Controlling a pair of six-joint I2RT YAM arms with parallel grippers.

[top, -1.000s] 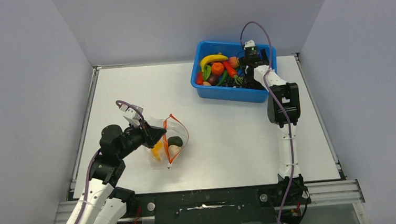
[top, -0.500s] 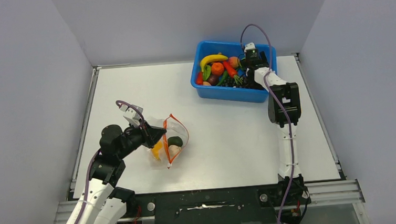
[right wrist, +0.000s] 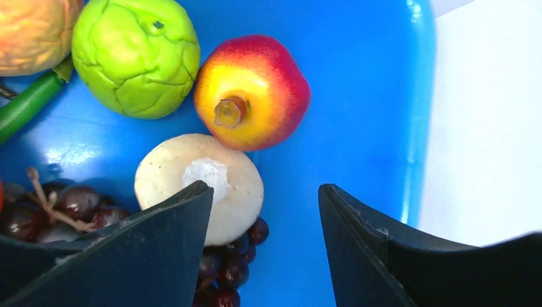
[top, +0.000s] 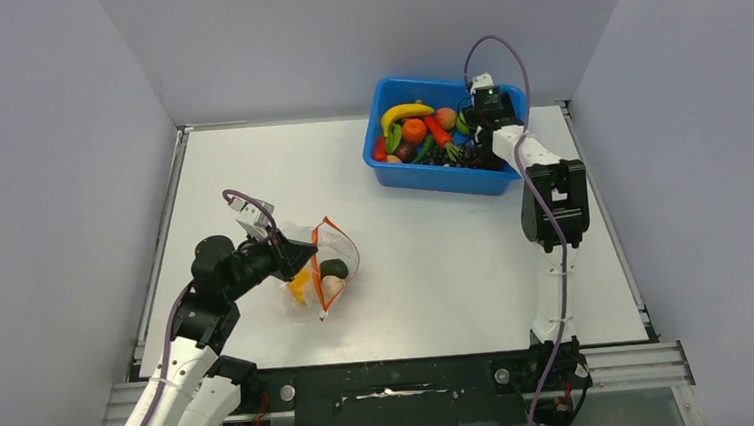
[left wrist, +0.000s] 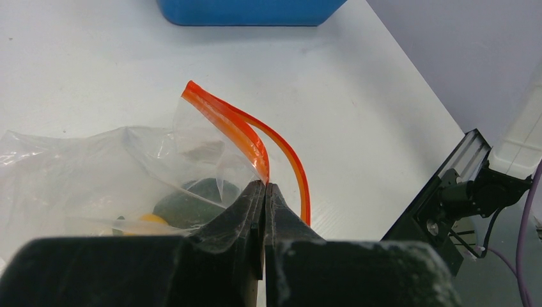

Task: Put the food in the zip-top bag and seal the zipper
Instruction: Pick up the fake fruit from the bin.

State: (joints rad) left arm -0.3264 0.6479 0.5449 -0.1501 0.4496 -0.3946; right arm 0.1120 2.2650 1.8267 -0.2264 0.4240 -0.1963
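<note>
The white table (top: 436, 259) is carrying the blue bin (top: 431, 177) at its 1 o'clock and the zip-top bag (top: 327, 239) at its 8 o'clock, well apart. The bag's mouth is standing open on its 3 o'clock side, with a yellow-orange pepper (top: 300, 285), peach (top: 331, 287) and dark green piece (top: 334, 268) lying inside. The left gripper (left wrist: 264, 188) is pinching the mouth edge at the zipper (left wrist: 224, 118), jaws together. The right gripper (right wrist: 265, 192) is hovering over the bin, jaws apart and holding nothing, with a pale mushroom (right wrist: 217, 169) lying at its 10 o'clock.

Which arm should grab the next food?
Right. The right gripper hangs open in the bin by the mushroom; the left gripper is shut on the bag, holding its mouth open.
</note>
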